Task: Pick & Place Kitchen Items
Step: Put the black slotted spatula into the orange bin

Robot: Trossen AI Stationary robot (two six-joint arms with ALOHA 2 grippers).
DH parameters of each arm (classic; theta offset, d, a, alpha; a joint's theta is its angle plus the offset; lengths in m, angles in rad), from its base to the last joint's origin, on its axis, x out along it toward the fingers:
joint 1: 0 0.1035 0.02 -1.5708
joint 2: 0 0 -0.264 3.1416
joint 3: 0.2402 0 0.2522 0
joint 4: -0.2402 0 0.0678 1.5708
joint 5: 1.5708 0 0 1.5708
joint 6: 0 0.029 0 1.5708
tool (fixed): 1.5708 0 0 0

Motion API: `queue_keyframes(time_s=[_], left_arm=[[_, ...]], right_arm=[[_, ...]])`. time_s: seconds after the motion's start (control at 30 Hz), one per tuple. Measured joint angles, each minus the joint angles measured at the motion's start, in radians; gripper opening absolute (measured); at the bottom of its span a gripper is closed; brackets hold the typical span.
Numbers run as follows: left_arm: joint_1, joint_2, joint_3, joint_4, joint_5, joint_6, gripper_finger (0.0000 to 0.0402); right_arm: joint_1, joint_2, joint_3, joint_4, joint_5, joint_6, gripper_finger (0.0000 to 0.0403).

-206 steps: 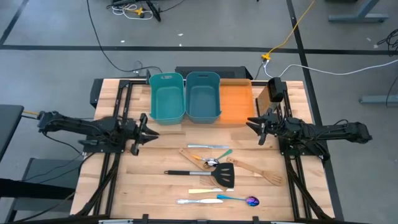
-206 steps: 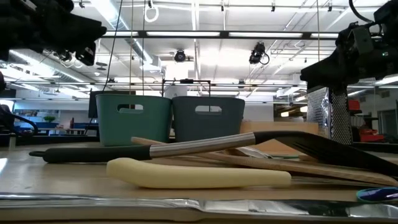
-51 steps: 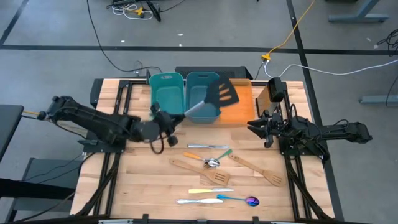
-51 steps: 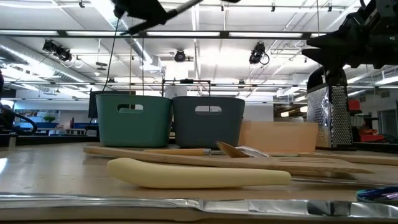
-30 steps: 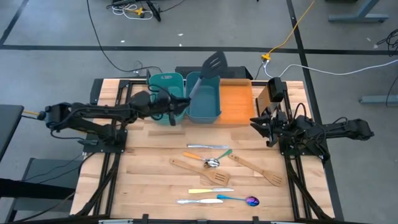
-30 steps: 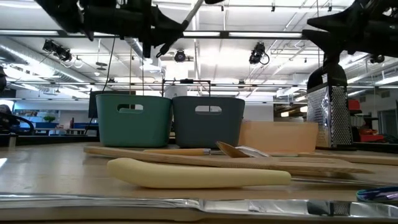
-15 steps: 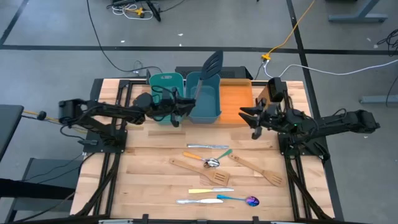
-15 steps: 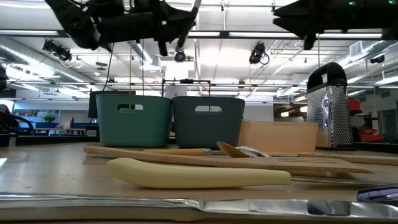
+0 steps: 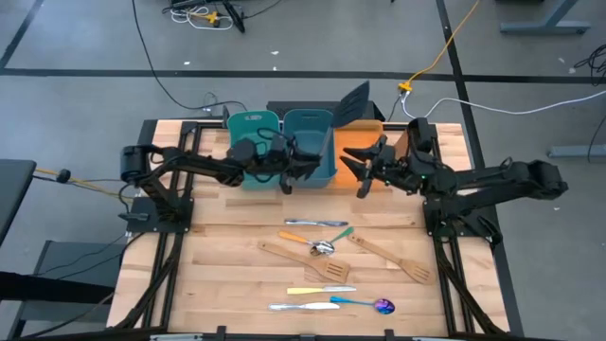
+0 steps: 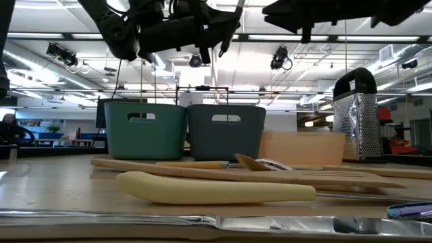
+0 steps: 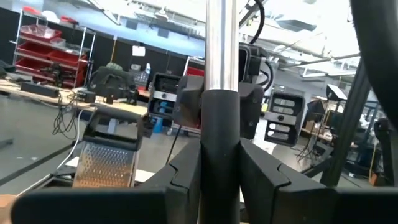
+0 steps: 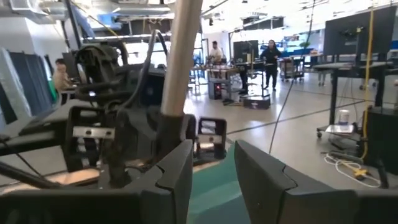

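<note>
black slotted spatula (image 9: 353, 101) clamped upright in left hand (image 9: 301, 163).

Quick tally: one black slotted spatula (image 9: 355, 102), clamped upright in the left gripper (image 9: 301, 170). Below both grippers lie two wooden spatulas (image 9: 303, 262), one blue-handled purple spoon (image 9: 365, 303) and what looks like five other slim cutlery pieces (image 9: 317, 223). Under the left gripper, two teal bins (image 9: 254, 118). By the right gripper (image 9: 357, 172), one orange tray (image 9: 365, 135) and one grater (image 9: 419, 137).
</note>
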Motion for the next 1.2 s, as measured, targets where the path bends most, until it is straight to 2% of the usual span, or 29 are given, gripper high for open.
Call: queue_keyframes(time_s=[0.23,0.37,0.57,0.77,0.97,1.2], left_arm=[[0.0,0.008,0.012,-0.001,0.001,0.001,0.0086],[0.0,0.008,0.012,-0.003,0.003,0.002,0.0086],[0.0,0.007,0.011,-0.005,0.009,0.003,0.0086],[0.0,0.007,0.011,-0.006,0.02,0.002,0.0086],[0.002,0.007,0.011,-0.009,0.016,0.002,0.0086],[0.002,0.007,0.011,-0.024,0.015,0.013,0.0086]], right_arm=[[-0.043,0.089,0.095,0.002,-0.054,0.0,0.0131],[-0.052,0.144,0.137,0.001,-0.126,0.004,0.0134],[-0.053,0.204,0.187,0.002,-0.141,0.005,0.0151],[-0.048,0.211,0.202,-0.011,-0.153,0.005,0.0176],[-0.046,0.207,0.202,-0.007,-0.225,0.029,0.02],[-0.048,0.207,0.202,0.011,-0.197,0.029,0.0215]])
